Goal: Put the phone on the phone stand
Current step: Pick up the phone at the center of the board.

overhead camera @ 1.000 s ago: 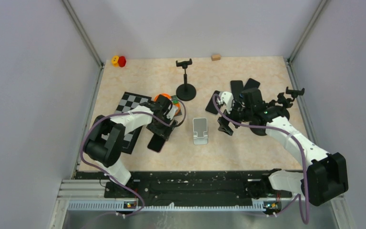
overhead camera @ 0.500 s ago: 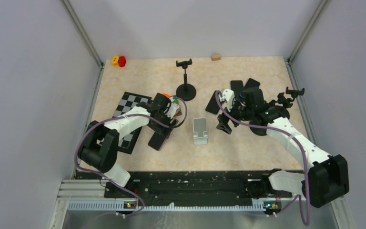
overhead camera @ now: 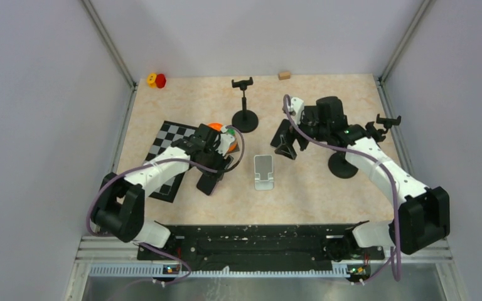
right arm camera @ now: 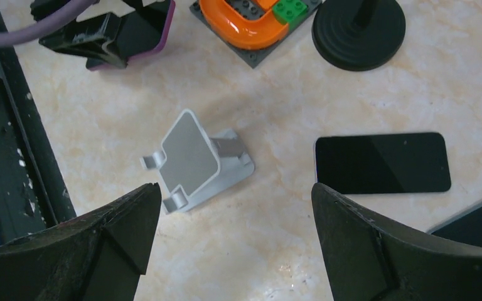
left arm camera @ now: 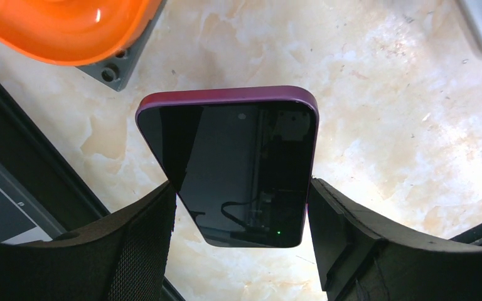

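Note:
A dark phone with a magenta rim sits between the fingers of my left gripper, both pads pressed against its long edges. The top view shows this phone beside the checkerboard mat, with the left gripper over its far end. The silver phone stand is just to the right, nothing on it. My right gripper hangs open beyond the stand. In the right wrist view the stand lies ahead of the open right gripper.
A black-and-white checkerboard mat lies to the left of the left gripper, and an orange toy-brick piece lies behind the left gripper. Two black clamp stands stand at the back and right. Another dark phone lies flat near the right gripper.
The right arm has swung back, away from the silver stand toward the far side. The left gripper, shut on the phone, has shifted slightly toward the stand.

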{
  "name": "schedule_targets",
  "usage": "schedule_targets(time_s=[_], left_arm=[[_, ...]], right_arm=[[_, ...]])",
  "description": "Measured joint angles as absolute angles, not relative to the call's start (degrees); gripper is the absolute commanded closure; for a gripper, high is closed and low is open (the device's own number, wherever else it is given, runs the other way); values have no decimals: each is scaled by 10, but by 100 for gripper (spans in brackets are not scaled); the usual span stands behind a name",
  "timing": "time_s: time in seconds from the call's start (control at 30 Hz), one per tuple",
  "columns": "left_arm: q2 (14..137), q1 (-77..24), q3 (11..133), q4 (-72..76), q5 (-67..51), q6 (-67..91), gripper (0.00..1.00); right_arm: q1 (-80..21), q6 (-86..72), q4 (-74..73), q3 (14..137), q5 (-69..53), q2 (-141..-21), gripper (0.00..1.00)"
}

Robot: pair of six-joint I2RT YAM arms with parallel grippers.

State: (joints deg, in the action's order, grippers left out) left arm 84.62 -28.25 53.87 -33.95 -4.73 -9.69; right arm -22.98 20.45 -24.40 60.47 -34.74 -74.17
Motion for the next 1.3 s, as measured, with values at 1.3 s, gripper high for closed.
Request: schedule_targets(time_s=[1.3], left_arm=[[709,-291,509,-257,-57,-121,100]], right_arm=[[-297,-11,-175,844,-498,-1053,20]])
